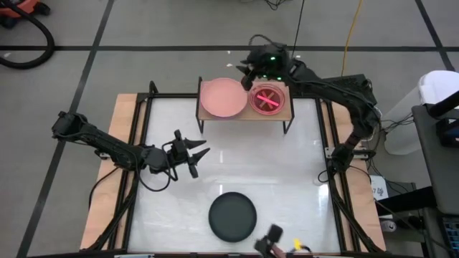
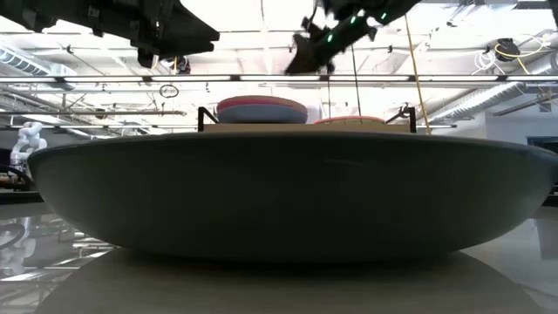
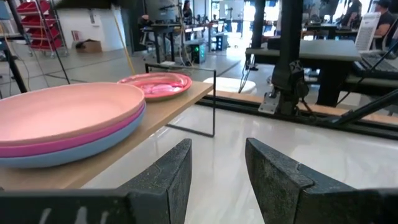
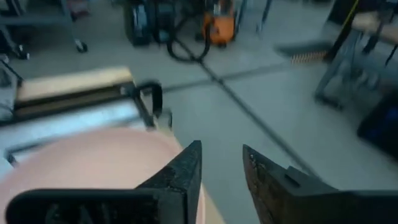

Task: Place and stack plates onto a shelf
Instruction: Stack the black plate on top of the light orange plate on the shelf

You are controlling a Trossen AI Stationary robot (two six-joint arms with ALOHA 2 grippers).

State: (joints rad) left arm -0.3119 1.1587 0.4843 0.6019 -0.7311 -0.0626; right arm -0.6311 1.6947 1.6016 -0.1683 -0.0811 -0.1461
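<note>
The light-wood shelf (image 1: 246,110) stands at the table's far edge. On its left half sits a stack of large plates (image 1: 222,97): salmon (image 3: 62,112) on magenta on blue. On its right half is a stack of small translucent plates (image 1: 268,99), pink on top (image 3: 155,84). A black plate (image 1: 232,216) rests flat on the table near the near edge. My left gripper (image 1: 195,156) hovers open over the table's left-middle, pointing right across the table. My right gripper (image 1: 246,77) is open in the air above the shelf's far edge, between the two stacks.
The black plate (image 2: 279,201) fills the low view's foreground and hides most of the table. A wooden frame (image 1: 125,143) with black rails borders the white tabletop. A dark camera mount (image 1: 271,240) sits at the near edge. White surface lies between the shelf and the black plate.
</note>
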